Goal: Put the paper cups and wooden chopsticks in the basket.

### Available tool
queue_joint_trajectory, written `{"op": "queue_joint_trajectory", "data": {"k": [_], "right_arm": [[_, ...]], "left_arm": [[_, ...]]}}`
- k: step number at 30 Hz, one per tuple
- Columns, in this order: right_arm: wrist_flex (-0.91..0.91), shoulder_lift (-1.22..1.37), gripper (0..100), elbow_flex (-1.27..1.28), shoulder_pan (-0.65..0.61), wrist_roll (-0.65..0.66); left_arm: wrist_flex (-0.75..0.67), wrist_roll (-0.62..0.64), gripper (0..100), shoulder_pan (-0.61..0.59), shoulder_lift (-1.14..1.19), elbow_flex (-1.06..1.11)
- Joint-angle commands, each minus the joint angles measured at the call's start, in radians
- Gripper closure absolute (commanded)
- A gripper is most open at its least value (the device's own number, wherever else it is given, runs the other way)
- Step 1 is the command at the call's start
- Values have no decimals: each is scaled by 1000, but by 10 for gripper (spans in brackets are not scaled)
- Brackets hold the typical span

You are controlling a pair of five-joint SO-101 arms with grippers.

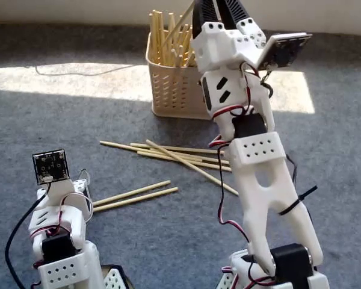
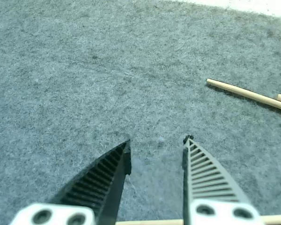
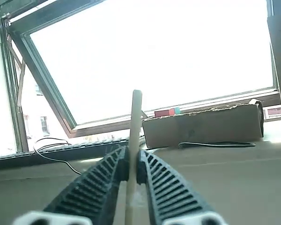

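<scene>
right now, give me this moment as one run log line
right pincer: shut on chopstick, raised near basket | left pincer: open, low over carpet | loose chopsticks: lying on carpet

A grey, felt-like carpet [image 1: 78,132] covers the surface, and a wide band of sunlight [image 1: 60,81] lies across its far side. Further off a big window [image 3: 154,56] stands tilted open and very bright. A cardboard box [image 3: 201,124] sits on the ledge below it, with a dark cable [image 3: 215,144] trailing in front.

place: indoor room, kind unclear | grey carpet [image 1: 168,241] | tilted-open window [image 3: 154,56] | cardboard box [image 3: 201,125] beside it
</scene>
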Motion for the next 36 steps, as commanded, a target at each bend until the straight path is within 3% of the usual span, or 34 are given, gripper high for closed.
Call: {"op": "queue_joint_trajectory", "data": {"k": [1, 4, 16, 23, 26, 36], "right_arm": [[-36, 15, 993, -44, 13, 60], [-36, 30, 993, -39, 7, 124], [-28, 25, 991, 110, 7, 132], [-27, 12, 836, 114, 5, 130], [-12, -48, 833, 116, 5, 129], [421, -332, 833, 111, -101, 130]], "left_arm": [[-17, -9, 819, -7, -8, 22], [-17, -9, 819, -7, -8, 22], [-17, -9, 819, -7, -8, 22], [-17, -9, 819, -7, -8, 22], [-17, -9, 819, -7, -8, 22], [-17, -9, 819, -7, -8, 22]]}}
